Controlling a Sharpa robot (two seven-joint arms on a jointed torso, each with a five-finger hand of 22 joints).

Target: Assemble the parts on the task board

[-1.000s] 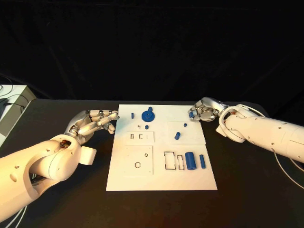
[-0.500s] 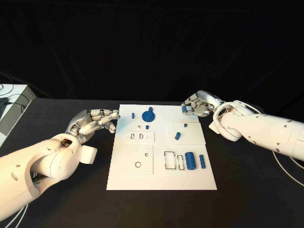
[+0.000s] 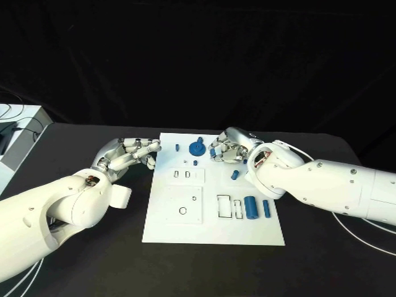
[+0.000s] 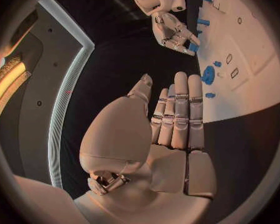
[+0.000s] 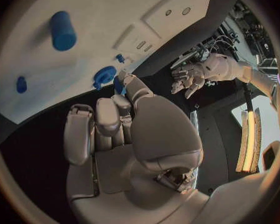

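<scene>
The white task board [image 3: 207, 229] lies in the middle of the black table. On it I see a blue round disc [image 3: 196, 148], a thick blue cylinder [image 3: 252, 205], a slim blue bar [image 3: 266, 209] and several small blue pegs. My right hand [image 3: 230, 148] hovers over the board's far part, just right of the disc, and pinches a small blue piece [image 5: 119, 84] at its fingertips. The left wrist view shows the same blue piece [image 4: 193, 47] in that hand. My left hand [image 3: 130, 155] holds nothing and sits beside the board's far left corner, fingers [image 4: 180, 109] stretched out side by side.
A white box [image 3: 18, 139] with dark cables stands at the table's far left edge. Bare black table [image 3: 331, 247] lies right of and in front of the board. My right forearm [image 3: 341, 189] crosses the board's right edge.
My right hand has carried the small blue piece leftward from the board's far right corner to a spot beside the blue disc. The left hand has hardly moved.
</scene>
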